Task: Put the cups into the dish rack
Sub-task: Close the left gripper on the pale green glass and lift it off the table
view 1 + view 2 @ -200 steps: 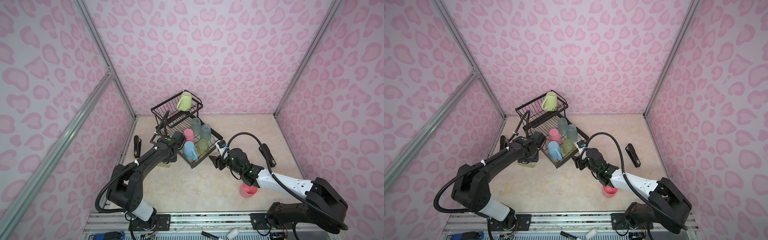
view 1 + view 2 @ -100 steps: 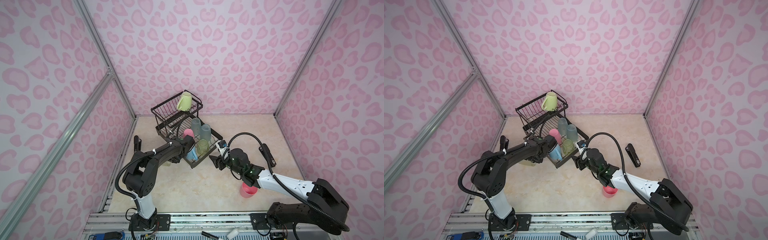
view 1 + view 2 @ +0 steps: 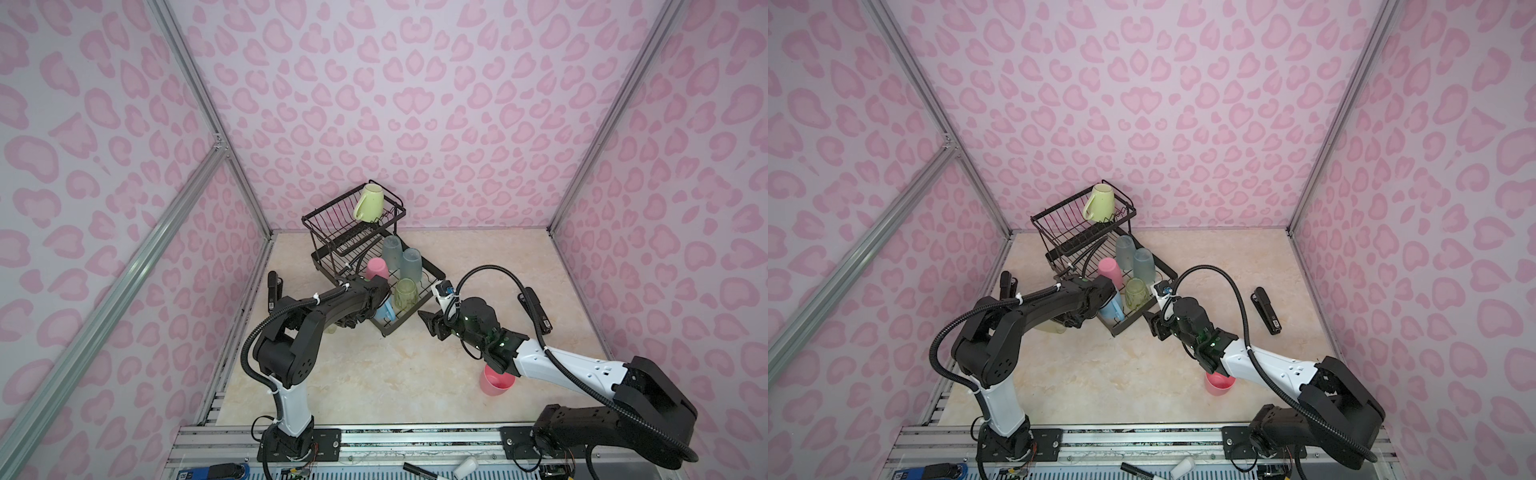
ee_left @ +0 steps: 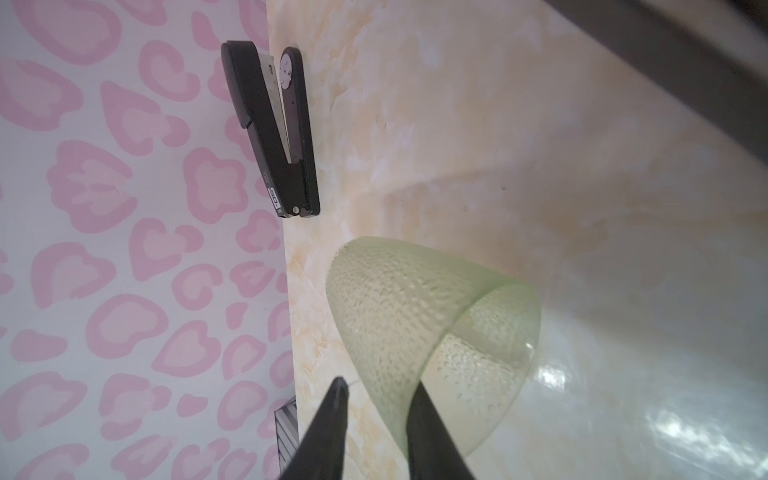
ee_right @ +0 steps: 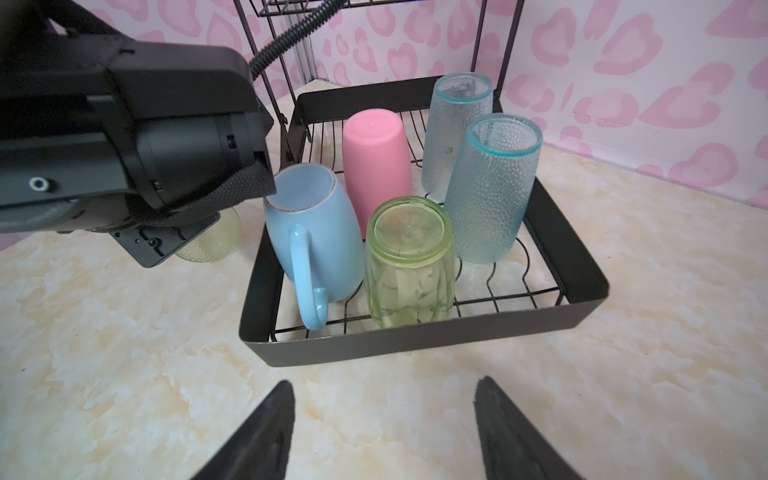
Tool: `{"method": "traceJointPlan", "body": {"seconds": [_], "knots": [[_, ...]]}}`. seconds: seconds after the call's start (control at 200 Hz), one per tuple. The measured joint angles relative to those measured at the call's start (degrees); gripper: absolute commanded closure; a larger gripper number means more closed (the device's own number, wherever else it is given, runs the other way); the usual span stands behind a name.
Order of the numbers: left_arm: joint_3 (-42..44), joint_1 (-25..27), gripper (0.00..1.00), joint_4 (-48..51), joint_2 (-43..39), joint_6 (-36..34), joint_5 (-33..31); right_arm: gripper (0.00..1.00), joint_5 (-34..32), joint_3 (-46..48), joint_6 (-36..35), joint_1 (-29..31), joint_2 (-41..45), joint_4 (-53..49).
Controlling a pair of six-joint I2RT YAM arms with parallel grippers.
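The left gripper point(image 4: 378, 384) is narrow, its fingers seemingly either side of the rim wall of the green tumbler point(image 4: 415, 307). The tumbler lies on its side on the table point(image 4: 498, 124), base pointing away. Whether it is pinched yet, I cannot tell. In both top views it is nearly hidden, at eight o'clock of the dish rack point(image 5: 415, 338). The right gripper point(image 5: 382, 415) gapes wide and empty. In a top view the pink cup point(image 3: 496, 384) stands at five o'clock of it, half covered.
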State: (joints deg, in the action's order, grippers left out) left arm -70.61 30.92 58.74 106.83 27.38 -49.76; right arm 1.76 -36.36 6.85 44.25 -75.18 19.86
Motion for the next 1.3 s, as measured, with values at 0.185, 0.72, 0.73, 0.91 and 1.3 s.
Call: {"method": "traceJointPlan", "body": {"seconds": [0.185,0.72,0.73,0.91,1.3], "knots": [[1.3,0.0,0.91,0.2,0.7,0.1,-2.2,0.32,0.0,0.3,0.0,0.0,0.0,0.0],[1.2,0.0,0.97,-0.8,-6.9,-0.3,-0.6,0.32,0.2,0.4,-0.2,0.0,0.1,0.2],[1.2,0.0,0.97,-0.9,-7.1,-0.4,-0.5,0.32,0.2,0.4,-0.2,0.0,0.1,0.2],[1.4,0.0,0.97,-1.9,-12.4,-1.5,3.4,0.32,0.2,0.2,-0.2,0.0,0.1,0.2],[-0.8,-0.1,0.97,-0.9,-21.3,-2.5,13.7,0.32,0.7,-1.2,-0.1,0.1,-0.1,0.0]]}}
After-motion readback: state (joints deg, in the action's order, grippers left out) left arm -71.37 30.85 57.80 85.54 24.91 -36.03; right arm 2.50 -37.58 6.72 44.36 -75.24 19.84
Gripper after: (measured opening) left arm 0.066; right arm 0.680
